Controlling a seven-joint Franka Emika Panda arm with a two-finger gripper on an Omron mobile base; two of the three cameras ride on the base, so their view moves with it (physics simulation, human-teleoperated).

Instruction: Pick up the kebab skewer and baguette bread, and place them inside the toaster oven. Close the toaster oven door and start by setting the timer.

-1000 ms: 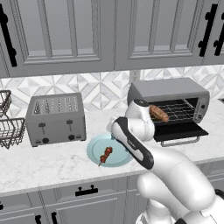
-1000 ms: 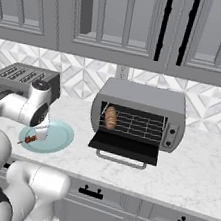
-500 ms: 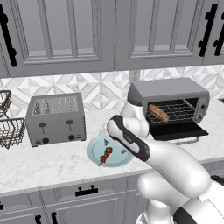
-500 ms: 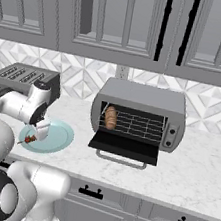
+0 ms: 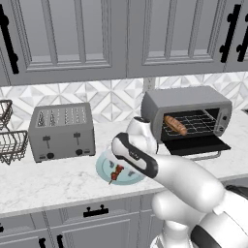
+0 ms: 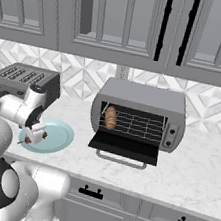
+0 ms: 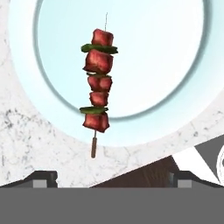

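The kebab skewer [image 7: 98, 87], with red chunks and green slices, lies on a teal plate [image 7: 166, 65] on the counter. It also shows on that plate [image 5: 127, 177] as the skewer [image 5: 116, 173], and from the right side as the skewer [image 6: 26, 141]. My gripper [image 6: 36, 136] hangs open just above it, pointing down, with nothing between the fingertips [image 7: 41, 177]. The baguette bread [image 5: 175, 125] lies on the rack at the left inside the toaster oven [image 5: 186, 99]. The toaster oven door [image 5: 196, 144] is folded down open. The baguette [image 6: 111, 116] and the oven [image 6: 143, 95] show from the other side too.
A grey four-slot toaster [image 5: 60, 131] stands left of the plate, with a wire basket [image 5: 7, 140] at the far left. Wall cabinets hang above. The counter's front edge runs close to the plate. Bare marble [image 6: 194, 171] lies right of the oven.
The hand has come down a little toward the plate and skewer, jaws staying open. The baguette and the oven door have not moved.
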